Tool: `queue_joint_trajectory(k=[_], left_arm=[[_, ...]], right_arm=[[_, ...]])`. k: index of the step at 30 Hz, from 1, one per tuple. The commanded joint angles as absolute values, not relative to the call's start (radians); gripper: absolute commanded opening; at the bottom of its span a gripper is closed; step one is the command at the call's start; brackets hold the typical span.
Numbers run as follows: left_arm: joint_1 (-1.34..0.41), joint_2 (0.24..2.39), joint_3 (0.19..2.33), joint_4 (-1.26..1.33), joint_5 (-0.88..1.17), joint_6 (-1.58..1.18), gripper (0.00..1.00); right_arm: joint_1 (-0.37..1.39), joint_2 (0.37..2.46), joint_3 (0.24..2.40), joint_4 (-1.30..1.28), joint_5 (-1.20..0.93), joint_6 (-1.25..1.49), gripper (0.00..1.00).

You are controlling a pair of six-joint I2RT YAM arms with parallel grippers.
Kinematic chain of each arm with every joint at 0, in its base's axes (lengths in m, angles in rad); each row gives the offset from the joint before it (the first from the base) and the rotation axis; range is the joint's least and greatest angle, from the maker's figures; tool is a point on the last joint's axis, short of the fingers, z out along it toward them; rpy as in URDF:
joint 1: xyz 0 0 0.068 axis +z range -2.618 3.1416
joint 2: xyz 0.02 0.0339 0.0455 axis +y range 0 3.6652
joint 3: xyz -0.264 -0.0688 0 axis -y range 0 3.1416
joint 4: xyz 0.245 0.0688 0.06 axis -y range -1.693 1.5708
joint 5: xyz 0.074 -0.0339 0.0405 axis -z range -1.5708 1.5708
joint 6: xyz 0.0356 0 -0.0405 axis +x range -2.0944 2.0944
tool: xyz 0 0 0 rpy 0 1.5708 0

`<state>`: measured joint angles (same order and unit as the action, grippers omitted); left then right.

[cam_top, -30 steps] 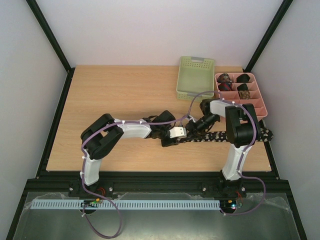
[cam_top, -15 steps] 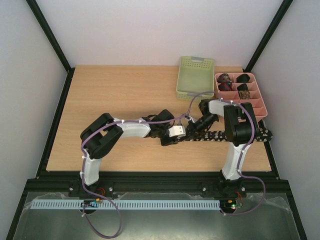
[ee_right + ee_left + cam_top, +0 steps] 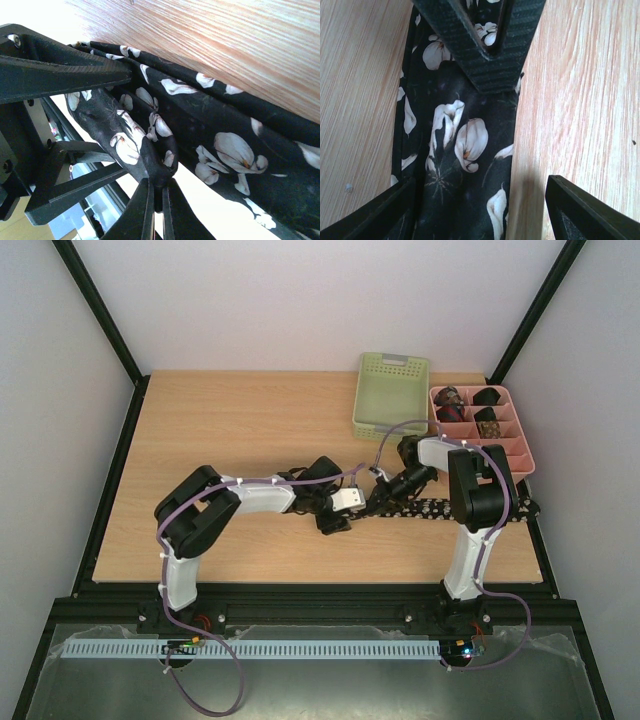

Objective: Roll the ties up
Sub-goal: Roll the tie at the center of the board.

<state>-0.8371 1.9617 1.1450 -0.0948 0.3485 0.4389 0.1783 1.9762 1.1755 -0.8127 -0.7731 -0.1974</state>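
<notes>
My right pincer (image 3: 157, 192) is clenched on the long tie (image 3: 445, 510). Its two fingers meet on a raised fold of the black cloth, which is printed with white flowers. My left pincer (image 3: 480, 212) is released. Its fingers (image 3: 580, 210) stand wide to either side of the strip, and the cloth lies flat on the table (image 3: 220, 430) between them. One finger sits at the cloth's edge, and I cannot tell whether it touches. The two pincers are just beside each other, and the right one's tips show over the tie at the top of the left wrist view.

I take the pink tray (image 3: 522, 462) as my mark. The long tie lies on its near side, stretched from below the tray's near right corner out toward the left. Both pincers meet at the tie's left end, well left of the tray. In the tray's far compartments sit rolled ties (image 3: 488, 397), bundles in dark red, black and brown. A green basket (image 3: 390, 390) stands just beside the tray on its left.
</notes>
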Motion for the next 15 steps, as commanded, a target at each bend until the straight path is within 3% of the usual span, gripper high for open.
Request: queue_joint_trajectory(k=[1,6,15], left_arm=[[-0.836,1.922,1.161,-0.101,0.401,0.471,0.73],[-0.804,1.856,1.127,-0.064,0.515,0.469,0.74],[-0.798,2.013,1.222,-0.119,0.442,0.479,0.83]], right_arm=[[0.184,1.967,1.201,-0.856,-0.818,-0.205,0.01],[0.184,1.971,1.213,-0.861,-0.843,-0.204,0.01],[0.185,1.999,1.237,-0.847,-0.846,-0.197,0.01]])
